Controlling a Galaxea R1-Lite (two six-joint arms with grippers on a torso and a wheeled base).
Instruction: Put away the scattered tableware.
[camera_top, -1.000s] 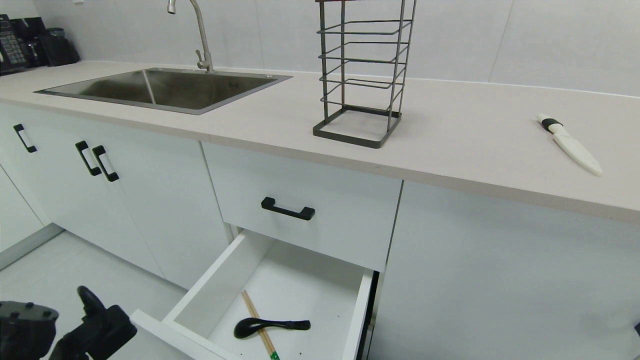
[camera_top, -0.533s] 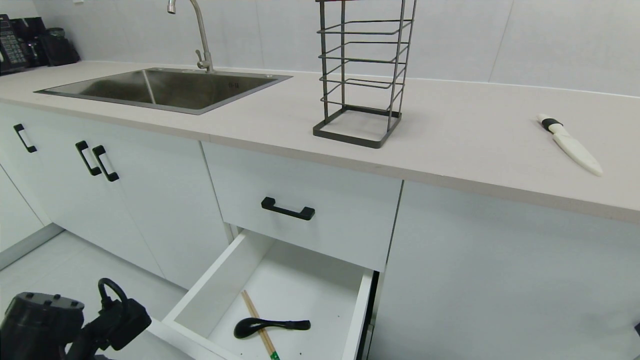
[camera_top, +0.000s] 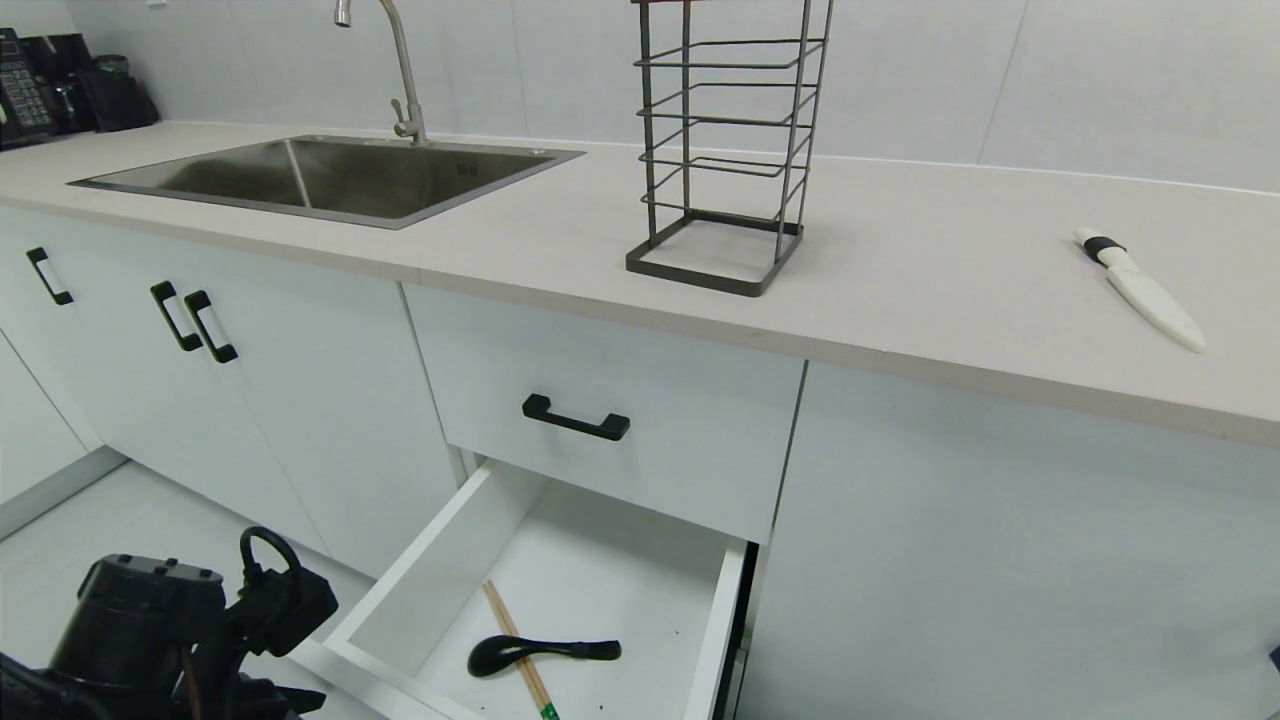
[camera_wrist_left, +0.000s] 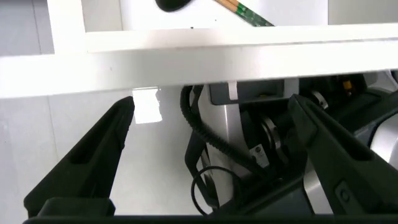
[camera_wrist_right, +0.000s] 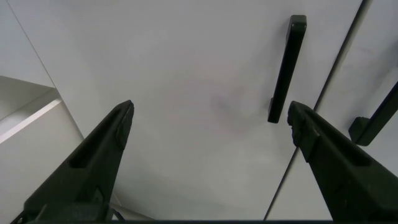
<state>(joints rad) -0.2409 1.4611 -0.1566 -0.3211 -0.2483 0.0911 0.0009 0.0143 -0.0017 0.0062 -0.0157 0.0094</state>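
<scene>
Left arm (camera_top: 160, 630) has moved toward the open drawer's (camera_top: 440, 555) front-left corner.
Both grippers gape wide, empty: left gripper (camera_wrist_left: 211, 109) near the drawer's front rim, right gripper (camera_wrist_right: 211, 112) facing a cabinet door (camera_wrist_right: 199, 106). The black spoon (camera_top: 540, 652) and chopsticks (camera_top: 515, 640) lie crossed near the drawer's front edge, and the white knife (camera_top: 1140, 290) lies near the countertop's (camera_top: 900, 260) right end.

Open lower drawer (camera_top: 722, 625) holds a black spoon (camera_top: 575, 650) lying across chopsticks (camera_top: 505, 620); the drawer above it is shut, with a black handle (camera_top: 576, 418). On the counter (camera_top: 950, 270): sink (camera_top: 330, 175) with faucet (camera_top: 404, 75) at left, an upright wire rack (camera_top: 697, 279) in the middle, and a white knife (camera_top: 1140, 290) lying well apart at right. Left arm (camera_top: 140, 625) sits low, just beside the open drawer's front corner.
</scene>
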